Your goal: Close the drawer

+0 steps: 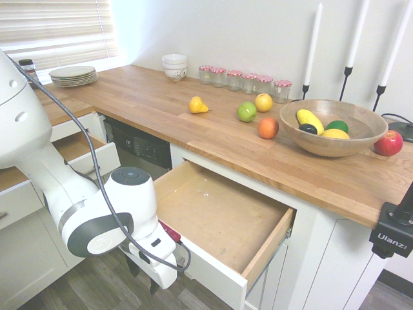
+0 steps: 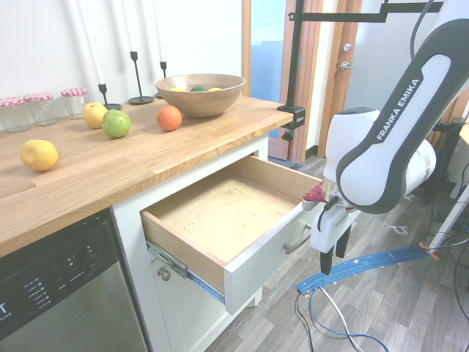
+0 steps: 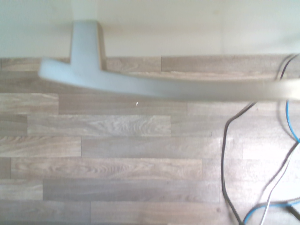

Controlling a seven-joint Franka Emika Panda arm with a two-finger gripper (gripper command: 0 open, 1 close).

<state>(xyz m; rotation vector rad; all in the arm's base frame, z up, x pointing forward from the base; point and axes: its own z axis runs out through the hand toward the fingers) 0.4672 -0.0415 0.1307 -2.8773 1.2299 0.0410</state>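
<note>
My arm: glossy white shell built of rounded, bulbous segments, with dark grey bands where one segment meets the next. One band on the forearm carries "FRANKA EMIKA" in white capitals. A round dark grey cap with a fine concentric pattern tops the wrist joint. Another joint face shows a grey ring around a white disc bearing a faint round emblem. A black cable runs along the outside of the shell, draping across the wrist. A small red part sits at the wrist. My claw: white boxy body, two dark fingers.
</note>
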